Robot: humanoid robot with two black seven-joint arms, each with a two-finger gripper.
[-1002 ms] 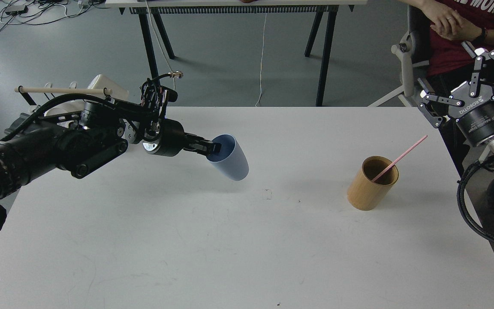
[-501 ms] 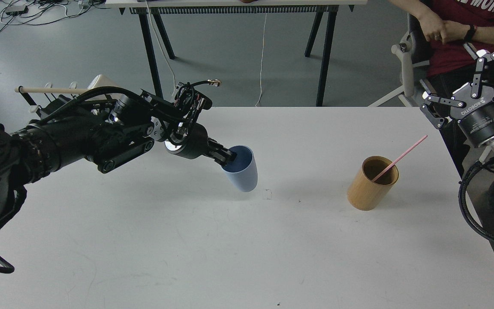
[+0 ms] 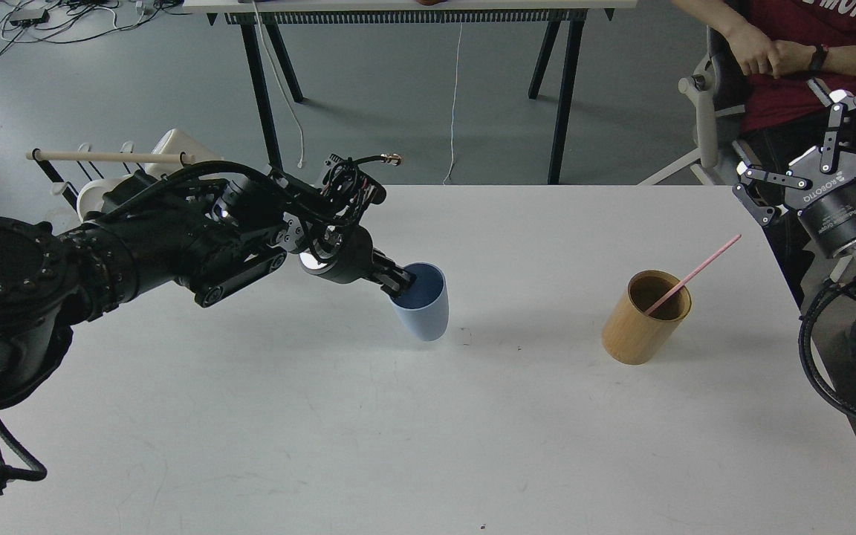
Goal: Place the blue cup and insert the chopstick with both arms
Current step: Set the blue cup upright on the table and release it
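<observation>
The pale blue cup [image 3: 422, 305] is near the middle of the white table [image 3: 428, 416], nearly upright, its mouth tipped slightly left. My left gripper [image 3: 400, 282] is shut on the cup's left rim, one finger inside the mouth. I cannot tell whether the cup's base touches the table. The pink chopstick [image 3: 695, 273] leans to the right out of the tan wooden cup [image 3: 645, 316] at the right of the table. My right gripper [image 3: 818, 160] is open and empty, raised beyond the table's right edge, above and right of the chopstick's tip.
A seated person in a red shirt [image 3: 792, 52] is at the back right, close behind my right gripper. A rack with a wooden dowel [image 3: 108, 157] and white mugs stands off the table's back left. Another table's black legs [image 3: 562, 89] stand behind.
My left arm has carried the blue cup right and down towards the table's middle, turning it from steeply tilted to nearly upright. My right gripper has drifted slightly right and stayed open.
</observation>
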